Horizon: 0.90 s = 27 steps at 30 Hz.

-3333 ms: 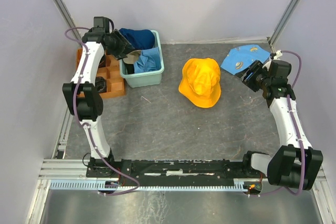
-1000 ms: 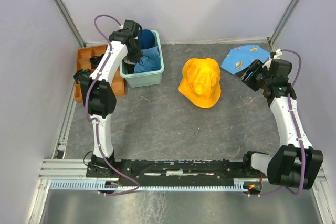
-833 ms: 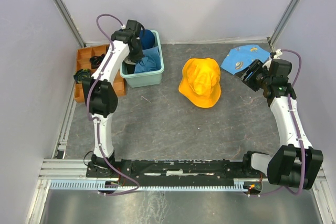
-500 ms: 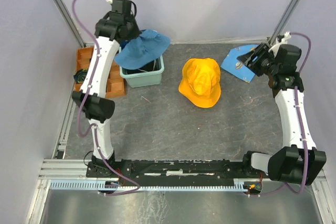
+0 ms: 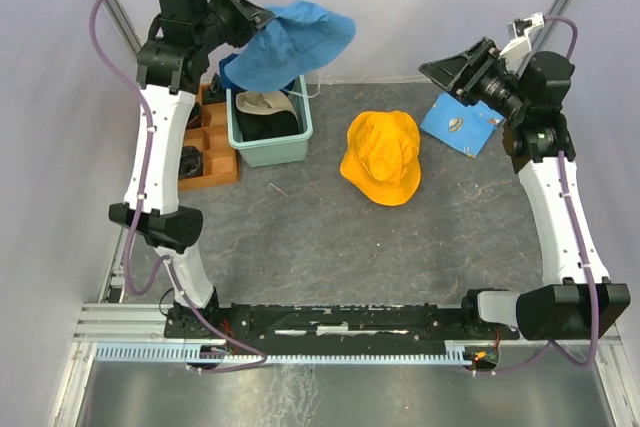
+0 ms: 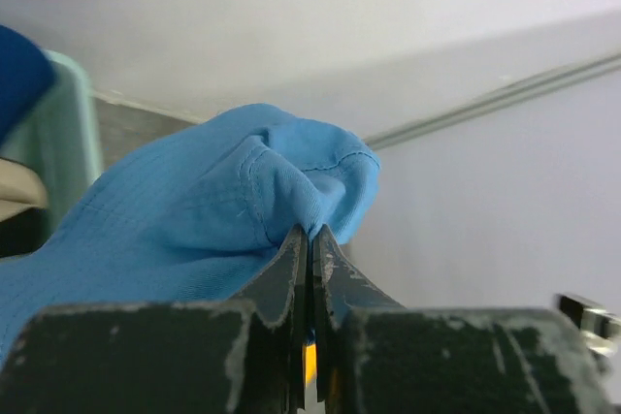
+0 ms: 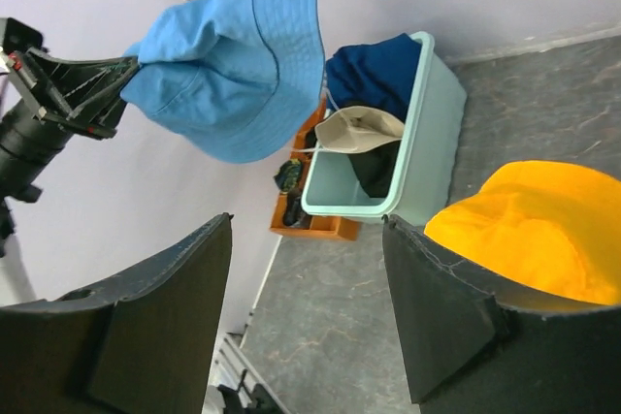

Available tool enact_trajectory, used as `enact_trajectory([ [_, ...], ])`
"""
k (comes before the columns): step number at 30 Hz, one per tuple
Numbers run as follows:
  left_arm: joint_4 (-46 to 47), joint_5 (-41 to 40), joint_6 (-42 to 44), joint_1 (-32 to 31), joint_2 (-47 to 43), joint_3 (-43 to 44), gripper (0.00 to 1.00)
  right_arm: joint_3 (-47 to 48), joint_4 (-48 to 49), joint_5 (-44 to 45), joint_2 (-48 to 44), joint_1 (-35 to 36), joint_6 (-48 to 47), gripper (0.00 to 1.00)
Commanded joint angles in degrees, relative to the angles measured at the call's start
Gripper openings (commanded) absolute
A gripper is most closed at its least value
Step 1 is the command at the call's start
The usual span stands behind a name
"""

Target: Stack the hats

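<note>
Five fabric bucket hats are showing: yellow-orange point(image 5: 382, 157), light-blue point(image 5: 290, 42), navy point(image 7: 374, 70), black point(image 5: 268, 125), beige. One mint-green plastic tub point(image 5: 270, 154) is standing.

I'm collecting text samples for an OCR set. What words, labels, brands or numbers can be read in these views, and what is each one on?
No readable text in any view.
light blue hat, pinched in the left gripper: no tag or lettering shows.
printed cloth: small pictures only, too small to tell any letters.
yellow-orange hat and mint-green tub: plain, no markings.
</note>
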Motion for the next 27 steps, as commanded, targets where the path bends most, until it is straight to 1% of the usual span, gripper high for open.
enact_trajectory([
  [1, 12.20, 12.18, -13.47, -1.03, 2.08, 1.06, 0.03, -6.82, 14.55, -4.15, -1.80, 0.06, 10.25, 0.72],
  [3, 14.33, 14.53, -17.42, -2.52, 2.91, 0.78, 0.03, -12.10, 26.16, -5.02, -2.76, 0.02, 17.28, 0.72],
  [4, 15.22, 15.10, -19.14, -3.42, 3.26, 0.66, 0.03, -14.38, 29.61, -4.50, -3.33, 0.04, 19.10, 0.72],
  [7, 19.14, 16.26, -24.50, -6.25, 3.90, -0.14, 0.03, -17.76, 33.56, -3.85, -4.68, -0.01, 18.93, 0.73],
  [9, 21.47, 17.07, -28.27, -7.80, 4.43, -0.67, 0.03, -20.49, 39.25, -3.25, -5.26, 0.07, 20.82, 0.72],
  [12, 22.21, 18.01, -31.83, -9.06, 5.68, -0.72, 0.03, -23.16, 46.73, -2.44, -4.84, 0.43, 23.46, 0.70],
  [20, 26.75, 19.34, -40.01, -12.17, 6.44, -2.06, 0.03, -26.06, 53.29, -0.98, -2.56, 1.22, 22.75, 0.69],
  [27, 30.00, 19.54, -44.31, -13.55, 6.96, -2.01, 0.03, -27.50, 51.01, -0.62, -2.54, 2.23, 19.10, 0.69],
])
